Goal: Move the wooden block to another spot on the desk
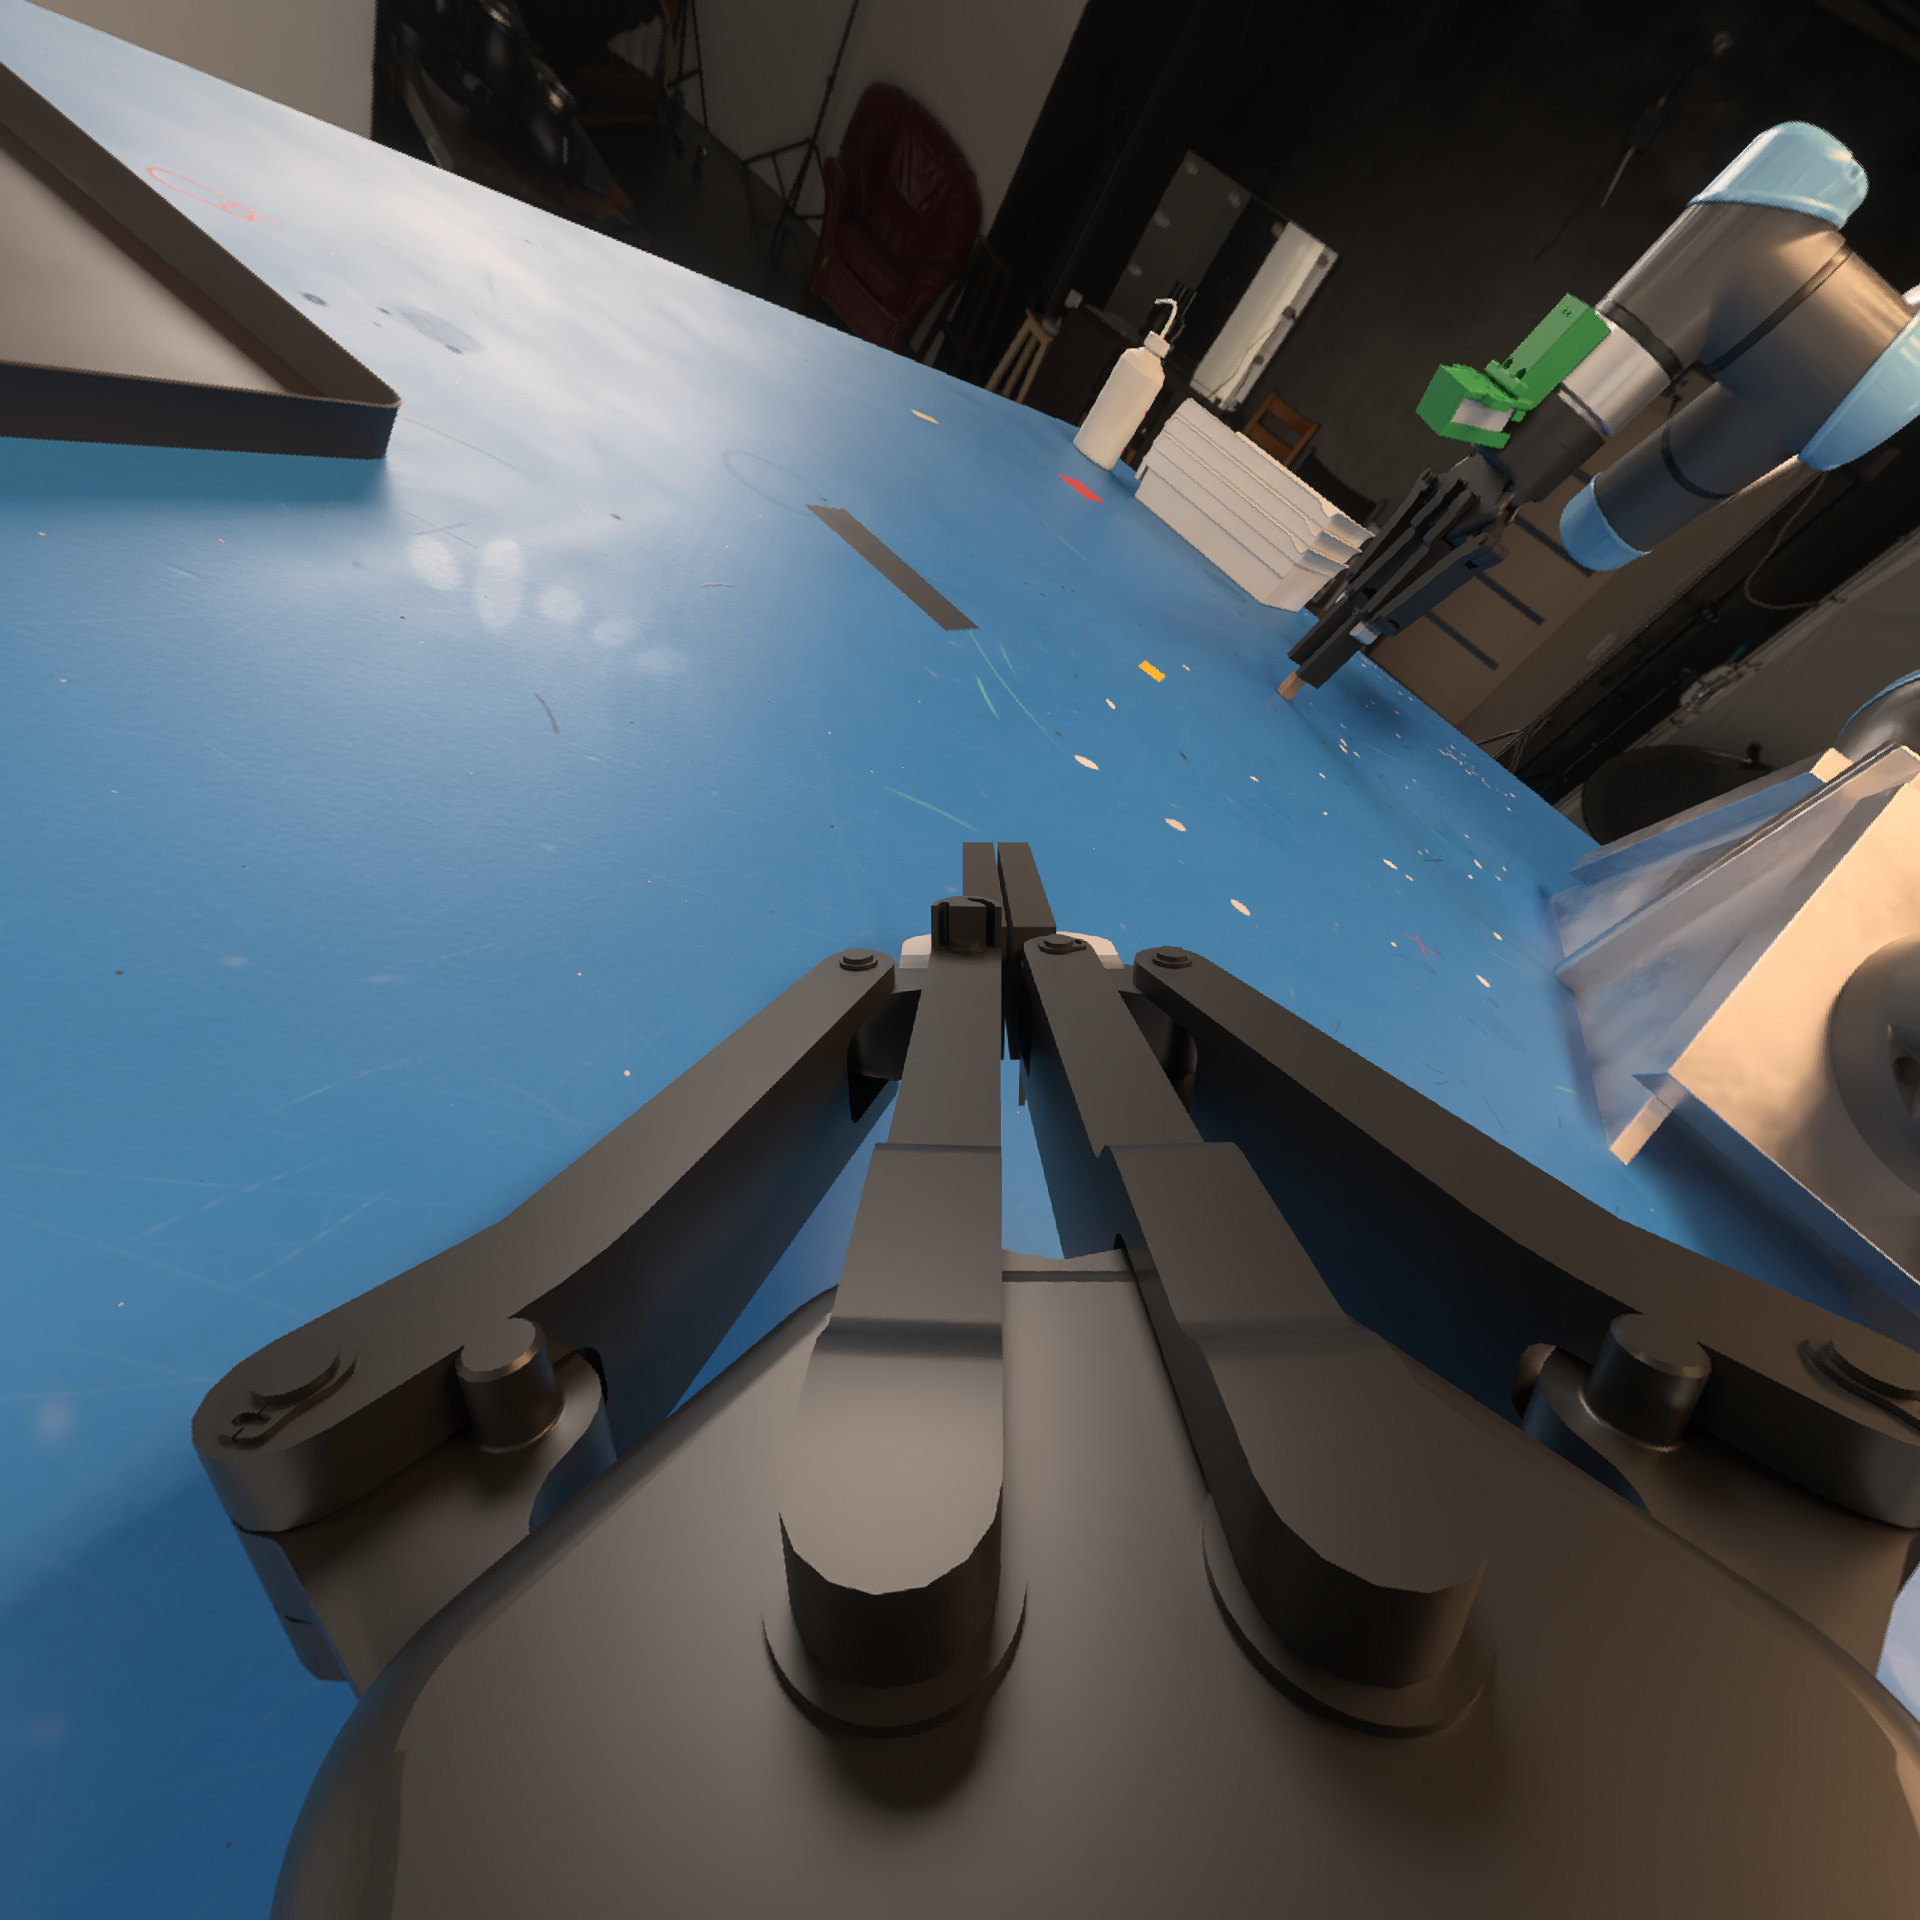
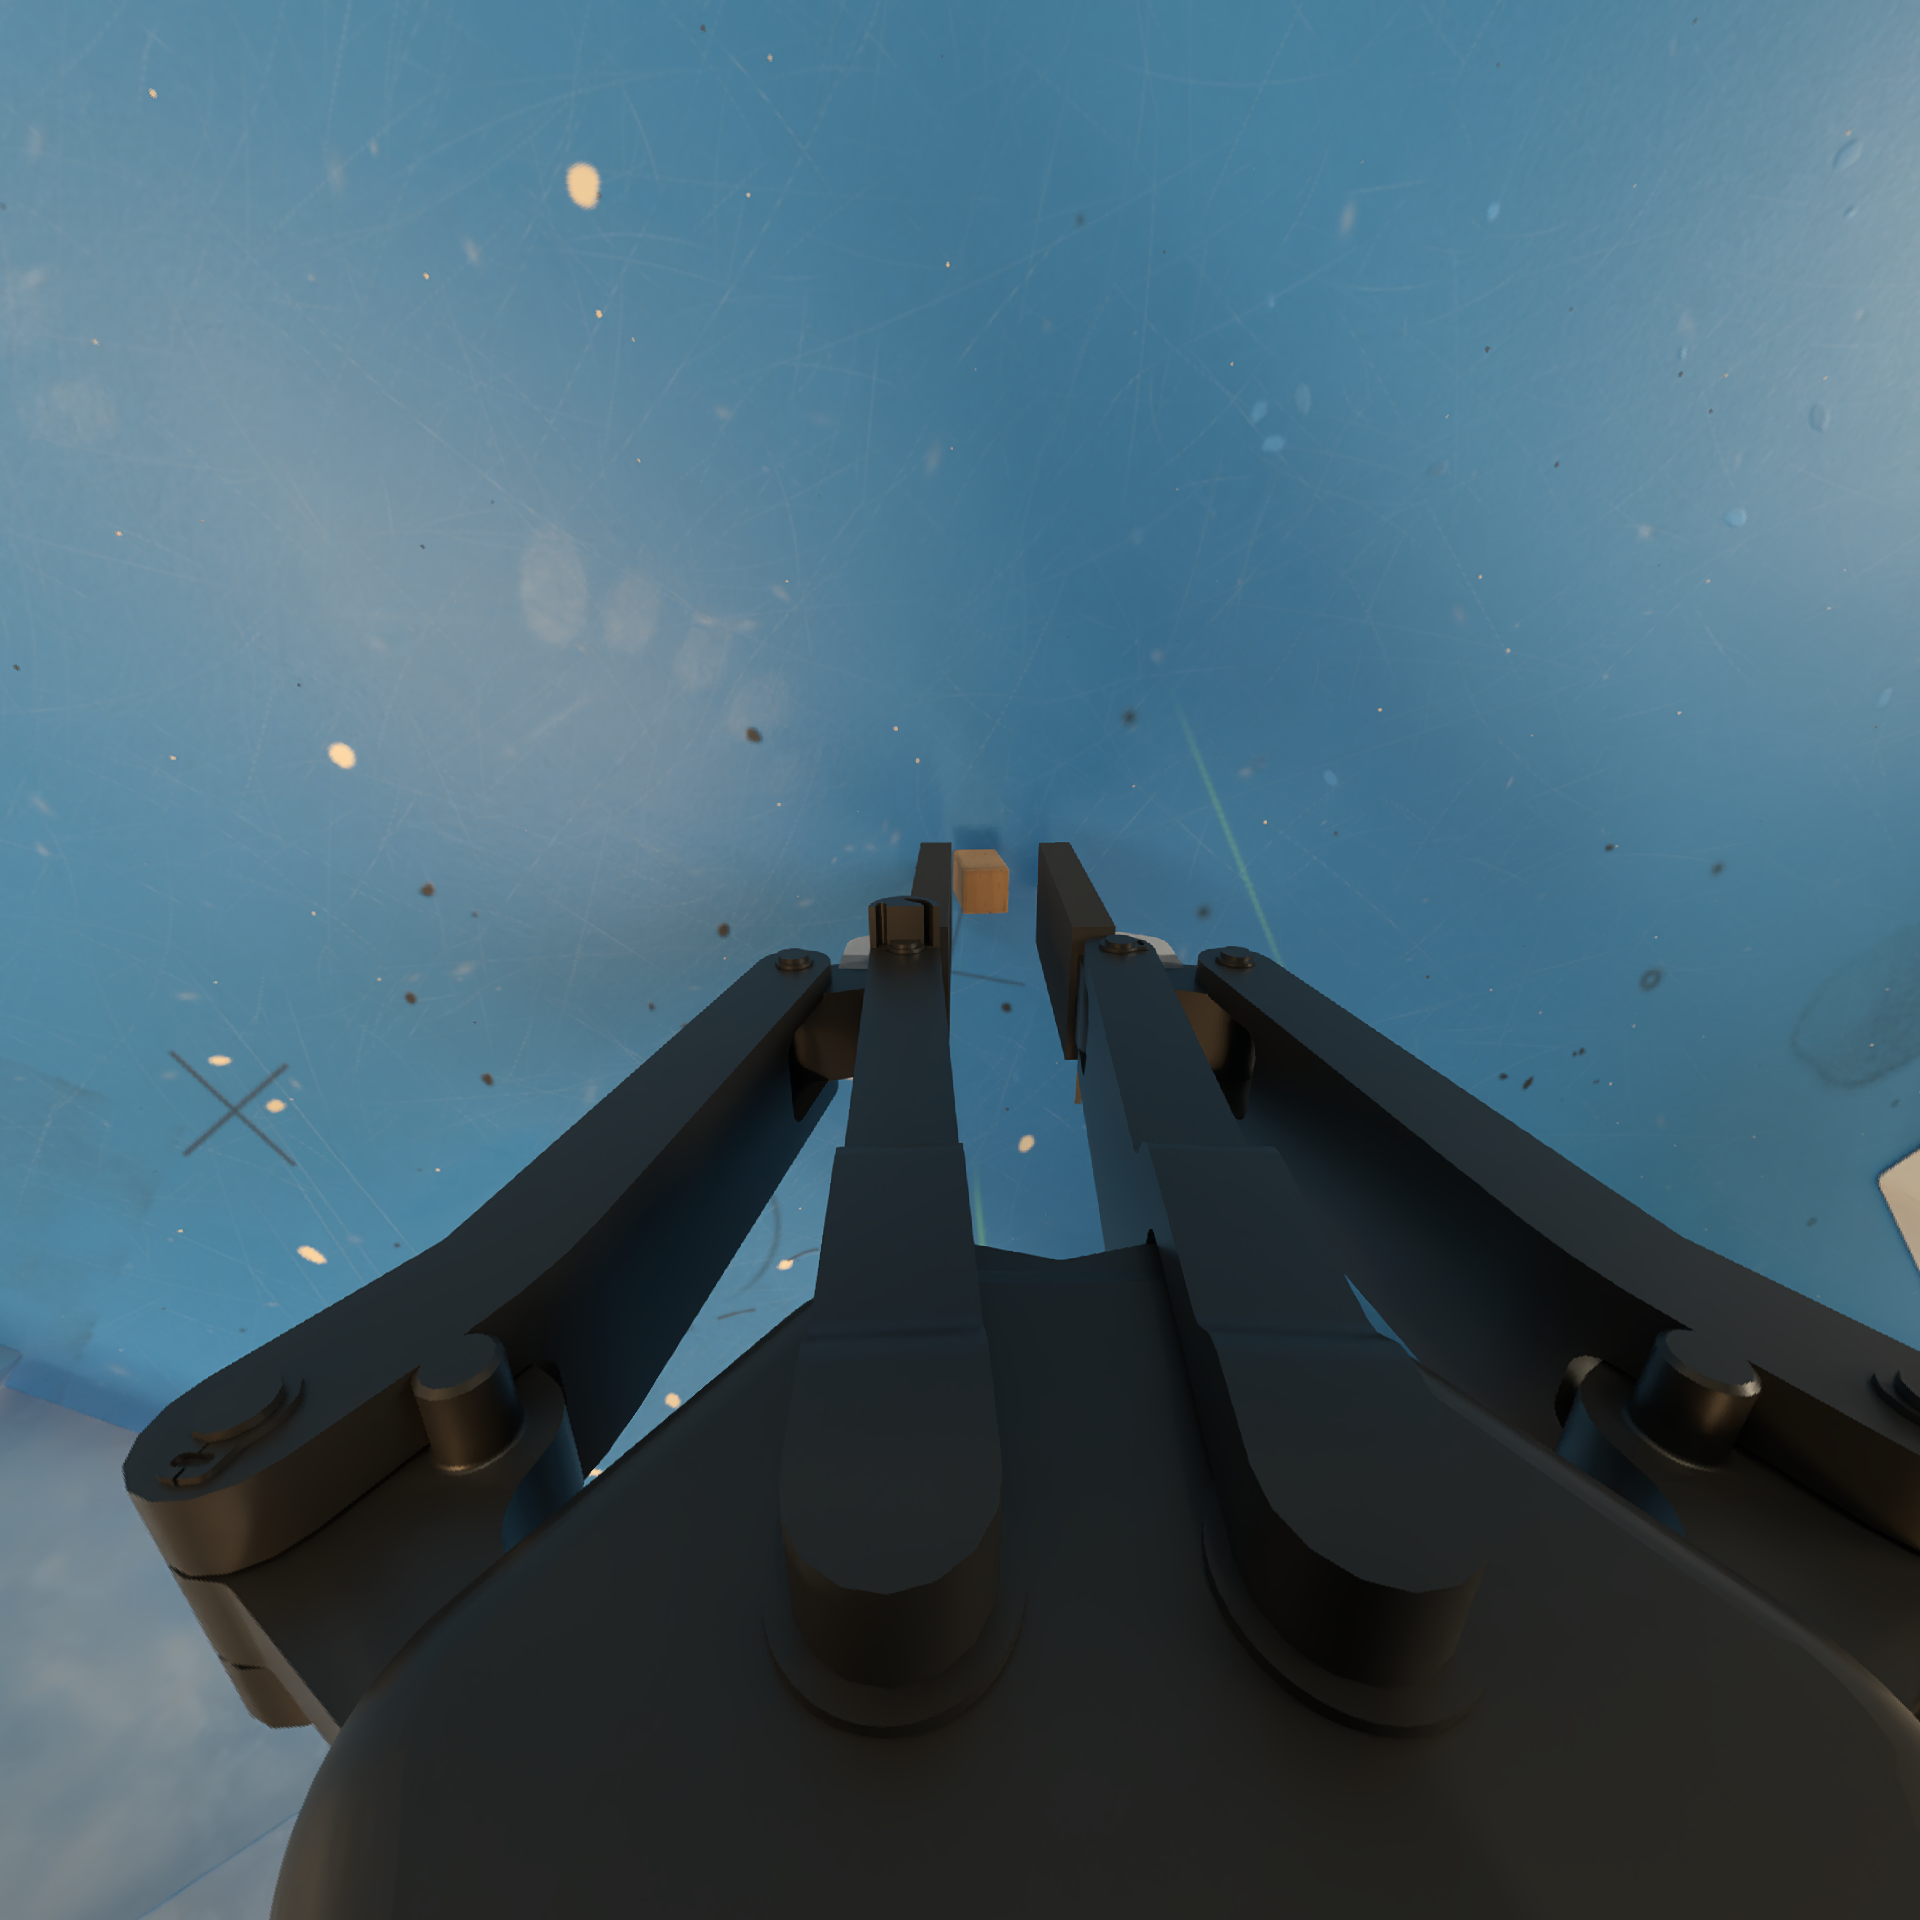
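R gripper [image 2: 994, 868] over wooden block [image 2: 981, 881]
Fingers part-open, block touching left finger, gap beside other; L gripper [image 1: 997, 868] closed, empty, above desk [image 1: 520, 831].

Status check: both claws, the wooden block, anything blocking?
Left claw shut, empty, off to the side. Right claw open, straddling wooden block on the blue desk; one finger close, no grip yet. Nothing in the way.
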